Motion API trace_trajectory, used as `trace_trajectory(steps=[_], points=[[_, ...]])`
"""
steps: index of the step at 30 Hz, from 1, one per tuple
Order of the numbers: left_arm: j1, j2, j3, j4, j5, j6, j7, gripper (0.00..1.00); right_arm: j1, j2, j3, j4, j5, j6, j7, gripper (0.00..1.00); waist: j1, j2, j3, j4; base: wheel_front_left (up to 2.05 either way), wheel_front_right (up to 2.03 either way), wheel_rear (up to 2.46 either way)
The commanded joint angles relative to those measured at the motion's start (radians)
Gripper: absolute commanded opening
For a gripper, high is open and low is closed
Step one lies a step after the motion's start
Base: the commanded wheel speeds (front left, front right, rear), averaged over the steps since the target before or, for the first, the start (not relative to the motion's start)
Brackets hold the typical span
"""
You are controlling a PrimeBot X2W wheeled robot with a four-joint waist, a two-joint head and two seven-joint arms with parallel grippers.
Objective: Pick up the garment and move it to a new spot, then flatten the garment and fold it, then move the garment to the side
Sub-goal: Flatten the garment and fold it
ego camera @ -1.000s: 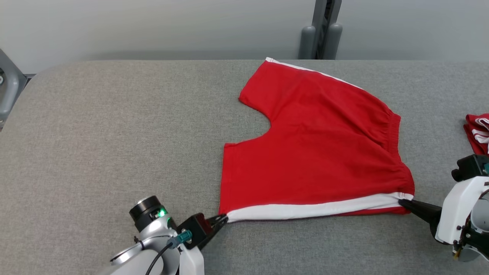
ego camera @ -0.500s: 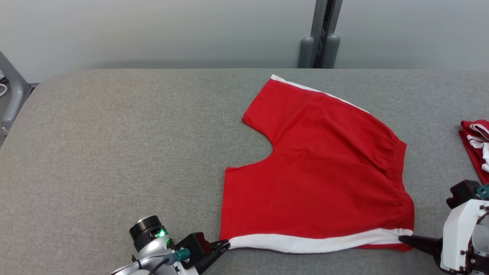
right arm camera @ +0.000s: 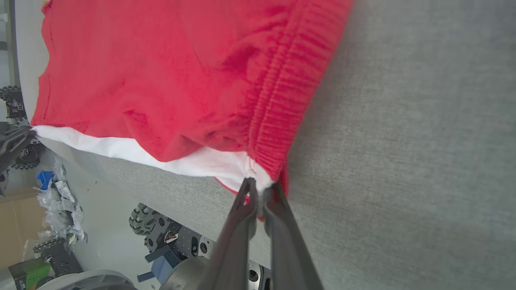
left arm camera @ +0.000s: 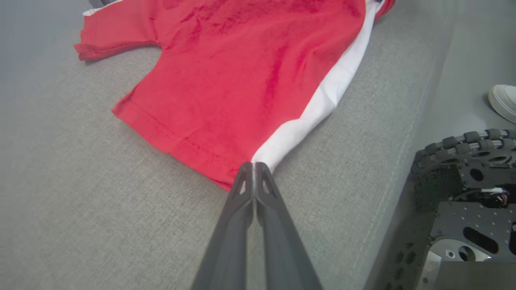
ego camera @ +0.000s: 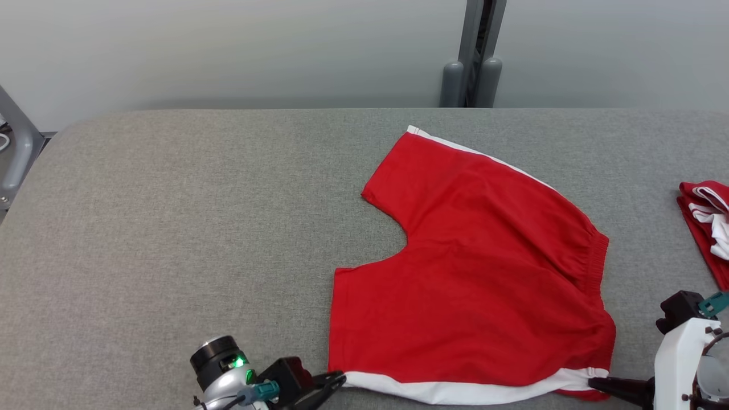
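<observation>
The head camera had shifted, yet the shorts (ego camera: 472,273) had moved too. A second ago their far leg corner lay at the table's (ego camera: 171,228) back edge; now it lay clear of it, so both arms had drawn the garment toward the robot.

At the lower left, the left gripper (ego camera: 339,377) was clamped on the near leg's hem corner, its fingers (left arm camera: 242,193) pressed together where the white side stripe (ego camera: 455,392) ends. The shorts lay right of the table's middle, spread flat in one layer: red, legs pointing left, gathered waistband (ego camera: 592,256) to the right, only shallow creases across the front. At the lower right, the right gripper (ego camera: 592,382) pinched the near waistband corner, its jaws nearly closed on the cloth. Another red and white cloth (ego camera: 706,222) lay apart at the right edge.

By my reading the flattening was nearly done; folding and setting aside remained.
</observation>
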Motion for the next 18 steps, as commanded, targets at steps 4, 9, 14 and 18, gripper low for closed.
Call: trace_trajectory(steps=[4,9,14,18], points=[[-0.026,0.015,0.033,-0.038,-0.019,0.025,-0.014,0.00,0.000,0.002,-0.029,-0.025,0.020,0.000,-0.027,0.00,0.0000,0.0000,0.000,-0.011,0.00,0.00,0.00],[-0.052,0.030,0.094,-0.087,-0.050,0.054,-0.038,0.00,-0.015,-0.008,-0.072,-0.076,0.042,0.000,-0.062,0.00,0.0000,0.0000,0.009,-0.036,0.00,0.00,0.00],[-0.095,0.047,0.163,-0.118,-0.085,0.077,-0.051,0.00,-0.038,-0.012,-0.130,-0.127,0.048,0.000,-0.117,0.00,0.0000,0.0000,0.030,-0.073,0.00,0.00,0.00],[-0.143,0.053,0.218,-0.110,-0.109,0.096,-0.052,0.00,-0.059,0.011,-0.175,-0.151,0.031,0.000,-0.173,0.00,0.0000,0.0000,0.058,-0.112,0.00,0.00,0.00]])
